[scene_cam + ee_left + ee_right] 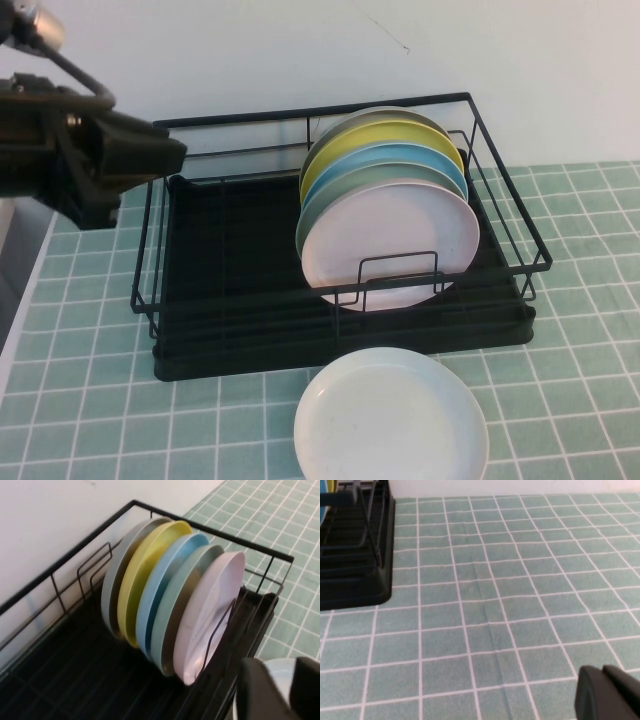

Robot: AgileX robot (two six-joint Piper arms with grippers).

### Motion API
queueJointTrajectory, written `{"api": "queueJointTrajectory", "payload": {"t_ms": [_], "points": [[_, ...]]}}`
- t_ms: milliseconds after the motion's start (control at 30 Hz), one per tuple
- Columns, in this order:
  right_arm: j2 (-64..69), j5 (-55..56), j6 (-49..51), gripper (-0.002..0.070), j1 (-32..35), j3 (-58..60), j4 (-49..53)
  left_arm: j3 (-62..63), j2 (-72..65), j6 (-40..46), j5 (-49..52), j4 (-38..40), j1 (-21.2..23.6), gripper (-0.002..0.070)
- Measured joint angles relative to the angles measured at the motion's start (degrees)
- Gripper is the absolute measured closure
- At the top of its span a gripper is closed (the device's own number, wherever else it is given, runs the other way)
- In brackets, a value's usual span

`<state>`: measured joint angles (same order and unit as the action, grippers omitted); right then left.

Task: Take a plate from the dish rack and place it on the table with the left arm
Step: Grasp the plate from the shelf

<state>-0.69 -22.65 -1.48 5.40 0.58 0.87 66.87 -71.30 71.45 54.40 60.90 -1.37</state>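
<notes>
Hovering beyond the far-left corner of the dish rack (340, 240), the left gripper (150, 152) holds nothing, and its jaws are slightly apart. The pale pink plate (392, 245) stands on edge as the front-most of five in the rack, well off to the side of the jaws and lower than them, with a sage-green plate (187, 600) touching or nearly touching its back and a wire loop (397, 270) crossing its lower face. A white plate (392, 418) already lies flat on the table (90, 400) just in front of the rack. I judge the main risks to be these: jaws closing on two rims at once, since the pink and sage-green plates sit so tight together; the rim catching on the wire loop or the rack's front rail if lifted at a slant; and the pink plate being set down on the white one. The right gripper (607, 695) hangs over bare tiles, clear of the rack, its jaws shut.
</notes>
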Motion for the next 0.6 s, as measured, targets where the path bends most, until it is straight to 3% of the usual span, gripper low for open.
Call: {"api": "queueJointTrajectory", "payload": {"t_ms": [133,233,467,600], "points": [[0.0,0.0,0.0,0.0678,0.0,0.0,-0.11,1.36,-1.67,1.49,0.51,1.57,-1.16,0.0277],[0.0,0.0,0.0,0.0678,0.0,0.0,-0.11,1.72,-3.15,2.03,0.51,1.09,-3.83,0.0179],[0.0,0.0,0.0,0.0678,0.0,0.0,-0.11,1.85,-6.83,3.07,-4.41,-6.61,-13.11,0.0141],[0.0,0.0,0.0,0.0678,0.0,0.0,-0.11,1.85,-8.62,3.07,-9.12,-7.92,-16.28,0.0138]]}}
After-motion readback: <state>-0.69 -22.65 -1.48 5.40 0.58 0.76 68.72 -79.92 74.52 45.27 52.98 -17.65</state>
